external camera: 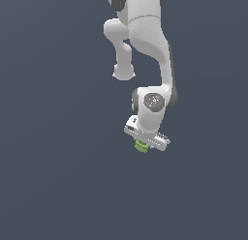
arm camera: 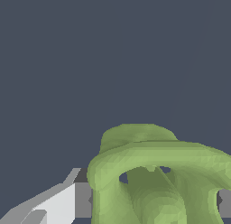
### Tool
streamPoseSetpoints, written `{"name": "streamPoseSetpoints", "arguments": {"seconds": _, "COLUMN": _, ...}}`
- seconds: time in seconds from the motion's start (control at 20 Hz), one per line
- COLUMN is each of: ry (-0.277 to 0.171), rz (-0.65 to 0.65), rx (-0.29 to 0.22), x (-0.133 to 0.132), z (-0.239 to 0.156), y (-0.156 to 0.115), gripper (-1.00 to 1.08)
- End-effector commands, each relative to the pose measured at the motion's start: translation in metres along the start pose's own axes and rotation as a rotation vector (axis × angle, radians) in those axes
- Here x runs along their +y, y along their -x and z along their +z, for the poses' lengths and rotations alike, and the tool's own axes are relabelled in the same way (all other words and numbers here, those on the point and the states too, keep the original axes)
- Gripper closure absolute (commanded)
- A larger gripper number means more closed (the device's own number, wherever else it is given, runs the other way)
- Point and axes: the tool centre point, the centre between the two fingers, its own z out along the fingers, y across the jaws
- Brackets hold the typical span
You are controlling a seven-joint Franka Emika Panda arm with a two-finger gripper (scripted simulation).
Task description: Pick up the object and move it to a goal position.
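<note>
The object [external camera: 141, 146] is a small lime-green blocky piece with a hollow top. In the exterior view it sits just under the white hand of my arm, near the picture's middle. My gripper [external camera: 143, 144] is shut on it; the fingers are mostly hidden by the hand. In the wrist view the object [arm camera: 153, 173] fills the lower part of the picture, with a grey finger pad [arm camera: 82, 200] against one side and another pad [arm camera: 224, 203] against the other. Whether it rests on the surface or hangs above it I cannot tell.
A plain dark blue-grey surface [external camera: 58, 176] fills both views. The white arm [external camera: 145, 36] comes down from the top of the exterior view. Nothing else shows.
</note>
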Motion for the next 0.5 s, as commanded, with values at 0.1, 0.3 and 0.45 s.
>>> {"name": "streamPoseSetpoints", "arguments": {"seconds": 0.1, "ry": 0.0, "rz": 0.001, "rx": 0.0, "x": 0.008, "z": -0.002, "y": -0.007, "gripper": 1.08}}
{"name": "streamPoseSetpoints", "arguments": {"seconds": 0.3, "ry": 0.0, "rz": 0.001, "rx": 0.0, "x": 0.026, "z": -0.007, "y": -0.024, "gripper": 1.08}}
{"name": "streamPoseSetpoints", "arguments": {"seconds": 0.45, "ry": 0.0, "rz": 0.001, "rx": 0.0, "x": 0.046, "z": -0.012, "y": -0.042, "gripper": 1.08}}
